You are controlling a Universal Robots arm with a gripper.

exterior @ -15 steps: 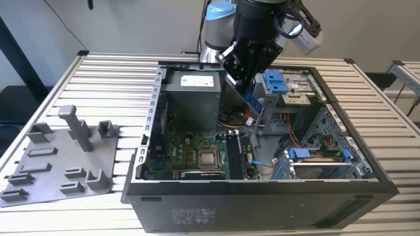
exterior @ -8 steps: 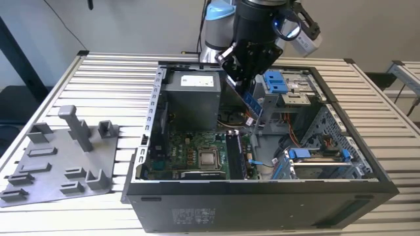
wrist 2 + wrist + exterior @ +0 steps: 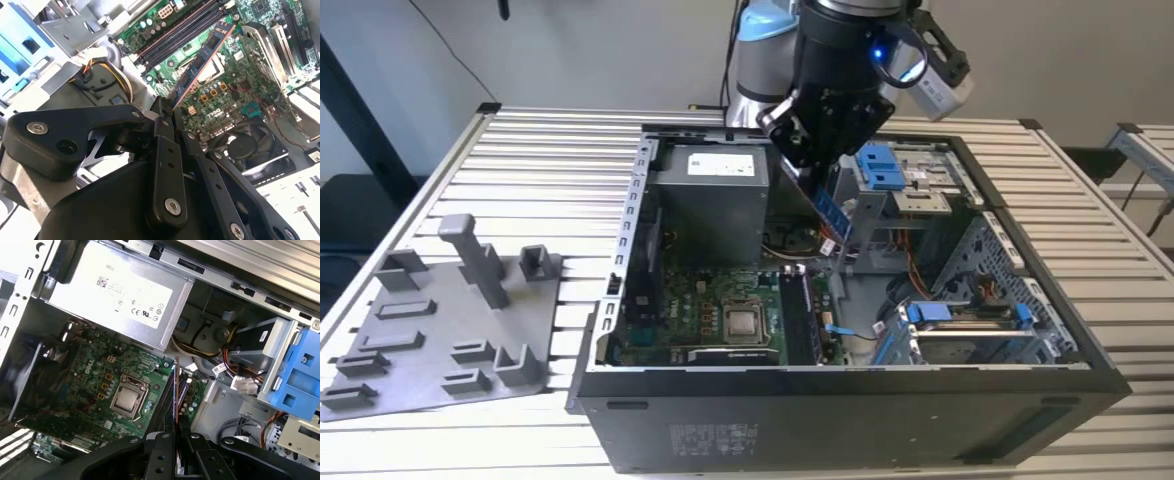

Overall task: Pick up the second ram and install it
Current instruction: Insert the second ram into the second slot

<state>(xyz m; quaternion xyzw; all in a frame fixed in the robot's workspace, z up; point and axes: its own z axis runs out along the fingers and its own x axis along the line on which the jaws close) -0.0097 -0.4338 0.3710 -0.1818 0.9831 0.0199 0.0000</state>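
Note:
The second ram (image 3: 831,214) is a thin blue-green board with dark chips. It hangs tilted above the open computer case (image 3: 854,385), with my gripper (image 3: 821,175) shut on its upper end. In the second wrist view the ram (image 3: 202,60) reaches from the gripper (image 3: 167,107) out over the motherboard, its far end near the dark memory slots (image 3: 185,25). Edge-on in the first wrist view, the ram (image 3: 176,390) is a slim bar rising from the gripper (image 3: 176,432), lined up alongside the memory slots (image 3: 167,400) beside the processor socket (image 3: 127,399).
A grey power supply (image 3: 707,195) fills the back of the case, close to the arm. Blue drive-bay clips (image 3: 881,165) and a metal drive cage (image 3: 961,330) stand on the exterior view's right. A grey plastic fixture (image 3: 440,340) with an upright post (image 3: 474,255) lies on the slatted table, left.

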